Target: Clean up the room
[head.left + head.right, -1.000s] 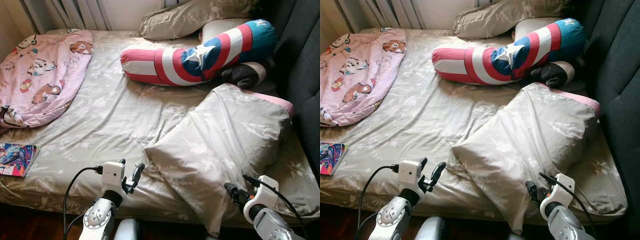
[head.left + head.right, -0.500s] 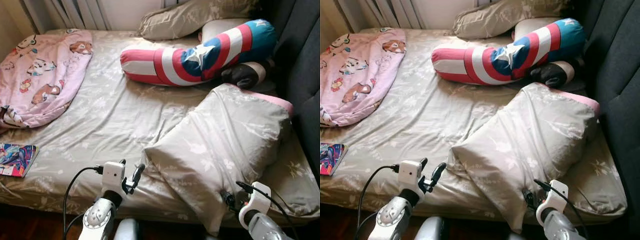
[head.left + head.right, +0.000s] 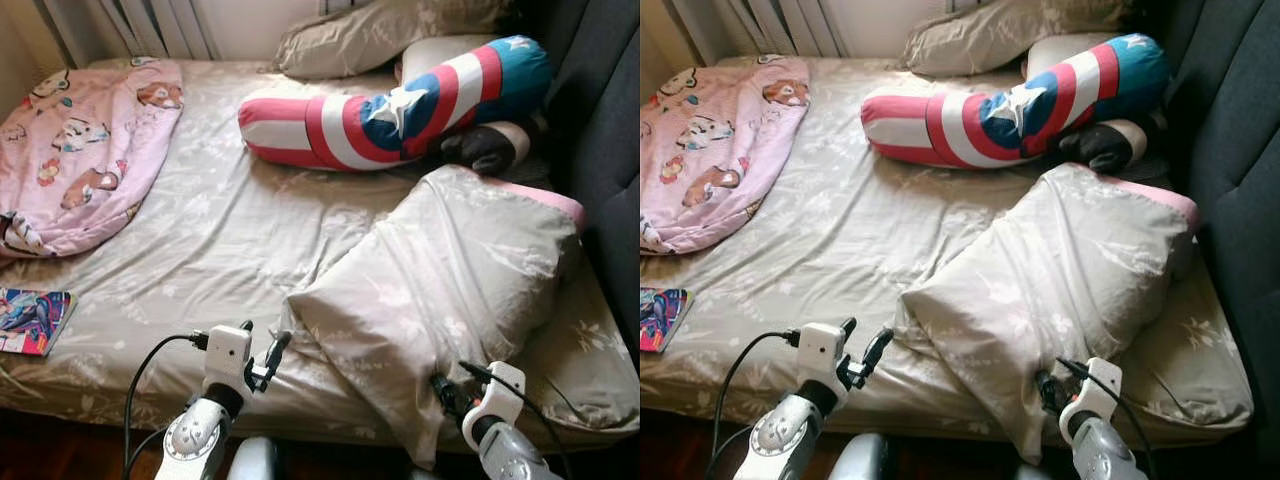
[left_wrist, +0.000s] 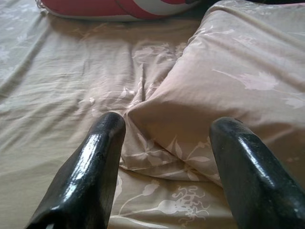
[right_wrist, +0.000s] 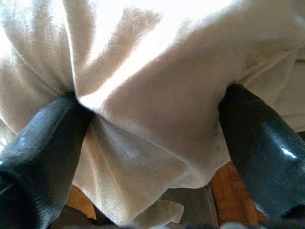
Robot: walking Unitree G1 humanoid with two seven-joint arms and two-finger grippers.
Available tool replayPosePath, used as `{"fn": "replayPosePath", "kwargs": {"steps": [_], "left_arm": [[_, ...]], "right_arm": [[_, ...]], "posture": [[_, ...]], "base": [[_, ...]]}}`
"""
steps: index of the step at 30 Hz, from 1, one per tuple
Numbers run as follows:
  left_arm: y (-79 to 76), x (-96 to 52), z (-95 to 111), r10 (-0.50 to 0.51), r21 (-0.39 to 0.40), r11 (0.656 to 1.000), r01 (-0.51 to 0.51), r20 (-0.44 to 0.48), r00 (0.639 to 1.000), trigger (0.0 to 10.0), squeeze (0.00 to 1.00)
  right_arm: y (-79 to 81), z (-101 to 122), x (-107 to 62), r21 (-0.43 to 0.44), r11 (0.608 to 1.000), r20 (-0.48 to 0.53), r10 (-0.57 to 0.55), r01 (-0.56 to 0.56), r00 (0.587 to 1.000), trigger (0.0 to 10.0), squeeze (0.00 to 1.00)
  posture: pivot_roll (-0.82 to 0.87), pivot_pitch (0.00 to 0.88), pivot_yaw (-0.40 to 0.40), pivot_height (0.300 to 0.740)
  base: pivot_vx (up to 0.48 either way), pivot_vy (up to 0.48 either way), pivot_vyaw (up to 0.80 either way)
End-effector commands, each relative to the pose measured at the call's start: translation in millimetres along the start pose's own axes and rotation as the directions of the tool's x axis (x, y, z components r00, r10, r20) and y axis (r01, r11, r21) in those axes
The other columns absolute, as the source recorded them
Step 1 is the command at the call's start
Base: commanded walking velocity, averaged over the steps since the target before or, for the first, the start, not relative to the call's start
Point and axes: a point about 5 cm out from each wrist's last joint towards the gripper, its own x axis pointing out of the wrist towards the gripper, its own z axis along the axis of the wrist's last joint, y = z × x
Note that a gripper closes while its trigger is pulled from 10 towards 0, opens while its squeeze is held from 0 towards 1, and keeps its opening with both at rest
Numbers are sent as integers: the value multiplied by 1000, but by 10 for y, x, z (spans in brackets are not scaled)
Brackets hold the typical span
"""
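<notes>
Pillow (image 3: 455, 280) corner between spread right claw (image 5: 152, 143) fingers

You are facing a bed (image 3: 220, 230) in a beige floral sheet. On it lie a large beige pillow (image 3: 450, 290), a red, white and blue star bolster (image 3: 400, 105), a pink cartoon blanket (image 3: 85, 140), a second pillow (image 3: 370, 35) and a colourful book (image 3: 30, 320).

Pillow (image 3: 450, 290) at bed (image 3: 230, 230) front-right corner, bolster (image 3: 390, 105) behind it; blanket (image 3: 85, 140) along left edge, book (image 3: 32, 320) at front-left corner.
</notes>
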Motion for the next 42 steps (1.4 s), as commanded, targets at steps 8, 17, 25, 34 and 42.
{"fn": "replayPosePath", "kwargs": {"steps": [8, 17, 25, 34, 42], "left_arm": [[8, -61, 11, -30, 41, 999, 30, -22, 999, 10000, 0], [-23, -61, 5, -35, 39, 999, 36, -25, 999, 10000, 0], [-35, -66, 7, -28, 33, 999, 29, -22, 999, 10000, 0], [-29, -45, 14, -28, 37, 999, 28, -19, 999, 10000, 0], [-29, -27, 17, -29, 36, 999, 30, -17, 999, 10000, 0]], "right_arm": [[259, -85, 94, 12, 997, 8, 78, -78, 997, 10000, 0], [334, -7, 145, -48, 997, 55, 57, -54, 997, 0, 0], [313, -10, 155, -102, 995, 51, 24, -19, 998, 0, 0], [248, -33, 144, -87, 996, 48, -5, 9, 999, 0, 0], [223, -46, 141, -90, 996, 37, -14, 18, 999, 0, 0]], "posture": [[111, 130, 64, 640], [111, 134, 64, 640], [107, 132, 54, 640], [101, 126, 55, 640], [98, 123, 57, 640]], "base": [[0, 0, 0], [0, 0, 0], [0, 0, 0], [0, 0, 0], [0, 0, 0]]}}
